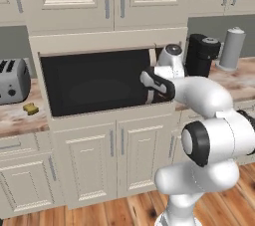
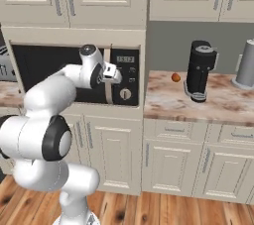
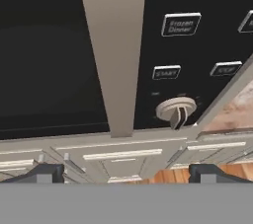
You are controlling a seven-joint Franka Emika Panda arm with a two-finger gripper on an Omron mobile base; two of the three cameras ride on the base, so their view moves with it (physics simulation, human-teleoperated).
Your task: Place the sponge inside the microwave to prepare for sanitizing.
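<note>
The microwave (image 1: 94, 83) sits built in under the upper cabinets, its black glass door shut. A pale vertical door handle (image 3: 112, 55) runs down between the glass and the button panel with its round knob (image 3: 175, 109). My gripper (image 1: 149, 88) hovers close in front of that handle (image 2: 107, 84), open, its two dark fingertips (image 3: 45, 171) wide apart with nothing between them. The sponge (image 1: 31, 108), a small yellow block, lies on the counter left of the microwave, far from the gripper.
A silver toaster (image 1: 12, 80) stands behind the sponge. On the right counter stand a black coffee machine (image 2: 200, 69), a small orange ball (image 2: 175, 77) and a grey cylinder (image 2: 246, 63). Cabinet doors (image 1: 114, 158) sit below the microwave.
</note>
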